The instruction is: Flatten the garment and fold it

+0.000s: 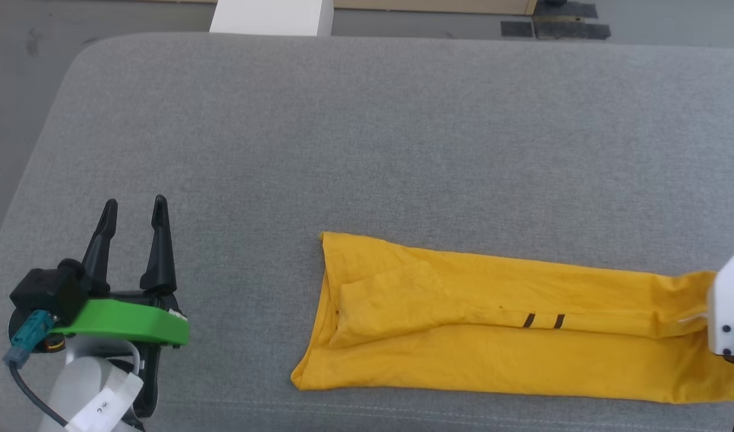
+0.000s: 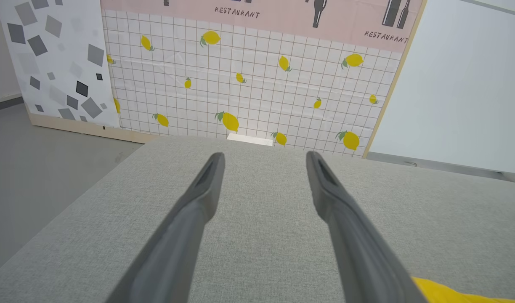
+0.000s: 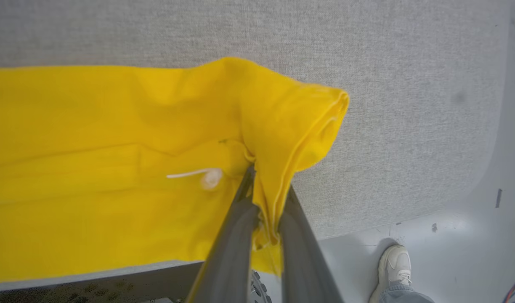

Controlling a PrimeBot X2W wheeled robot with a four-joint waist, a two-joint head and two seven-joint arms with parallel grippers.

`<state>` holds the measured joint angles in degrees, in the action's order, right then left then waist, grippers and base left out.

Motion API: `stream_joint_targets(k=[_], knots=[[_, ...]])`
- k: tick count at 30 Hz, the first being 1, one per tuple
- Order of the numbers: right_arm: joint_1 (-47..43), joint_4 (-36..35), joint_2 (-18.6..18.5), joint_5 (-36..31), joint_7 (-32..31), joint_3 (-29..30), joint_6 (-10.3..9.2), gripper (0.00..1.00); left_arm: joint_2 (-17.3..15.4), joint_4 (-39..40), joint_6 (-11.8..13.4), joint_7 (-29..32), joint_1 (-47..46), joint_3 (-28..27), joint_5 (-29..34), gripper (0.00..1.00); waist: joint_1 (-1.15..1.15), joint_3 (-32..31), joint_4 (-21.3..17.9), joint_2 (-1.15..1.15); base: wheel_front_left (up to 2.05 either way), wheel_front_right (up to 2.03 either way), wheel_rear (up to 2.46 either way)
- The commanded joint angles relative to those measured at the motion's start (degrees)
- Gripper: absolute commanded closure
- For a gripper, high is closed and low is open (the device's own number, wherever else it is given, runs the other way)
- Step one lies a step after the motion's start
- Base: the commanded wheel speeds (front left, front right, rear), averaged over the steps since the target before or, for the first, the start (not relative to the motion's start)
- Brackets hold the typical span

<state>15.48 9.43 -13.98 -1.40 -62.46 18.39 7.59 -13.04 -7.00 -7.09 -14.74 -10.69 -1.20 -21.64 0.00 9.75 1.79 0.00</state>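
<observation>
The right gripper point(image 3: 268, 185) pinches one end of the yellow garment point(image 1: 493, 360), which lies folded in a long band on the grey padded table point(image 1: 343, 120). The left gripper point(image 1: 133, 207) hovers wide open and empty, well apart, facing a lemon-print wall point(image 2: 249, 84).

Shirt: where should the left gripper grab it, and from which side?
Probably the shirt's left end, approached from the left. It lies as a long flat strip, that end faces the open left gripper, and the right gripper pinches the other end.
</observation>
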Motion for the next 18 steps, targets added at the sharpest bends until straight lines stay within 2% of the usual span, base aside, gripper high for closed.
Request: stream_joint_targets(k=[1, 5, 9, 12, 18], knots=[[-0.77, -1.95, -0.84, 1.44, -2.5, -2.06, -0.1, 1.0, 0.2, 0.19, -0.38, -0.26, 1.12, -0.32, 0.99, 0.0, 0.0, -1.05, -0.44, 0.0, 0.0, 0.0, 0.0], [-2.32, -9.26, -2.26, 6.97, -8.86, -8.16, -0.1, 1.0, 0.48, 0.75, -0.39, -0.26, 1.77, -0.57, 1.71, 0.0, 0.0, -1.76, -0.3, 0.0, 0.0, 0.0, 0.0], [-3.26, -15.0, -0.59, 12.45, -12.46, -13.83, -0.1, 1.0, 0.83, 0.68, -0.39, -0.26, 2.42, -1.33, 1.84, 0.0, 0.0, -2.18, 0.14, 0.0, 0.0, 0.0, 0.0], [-3.33, -16.76, 1.8, 14.71, -12.01, -17.9, -0.1, 1.0, 1.4, 0.43, -0.27, -0.26, 3.08, -2.14, 2.0, 0.0, 0.0, -2.48, 0.8, 0.0, 0.0, 0.0, 0.0], [-3.08, -14.66, 6.68, 17.23, -7.43, -24.38, -0.1, 1.0, 2.38, 0.0, -0.29, -0.26, 3.93, -2.07, 2.47, 0.0, 0.0, -2.79, 3.06, 0.0, 0.0, 0.0, 0.0]])
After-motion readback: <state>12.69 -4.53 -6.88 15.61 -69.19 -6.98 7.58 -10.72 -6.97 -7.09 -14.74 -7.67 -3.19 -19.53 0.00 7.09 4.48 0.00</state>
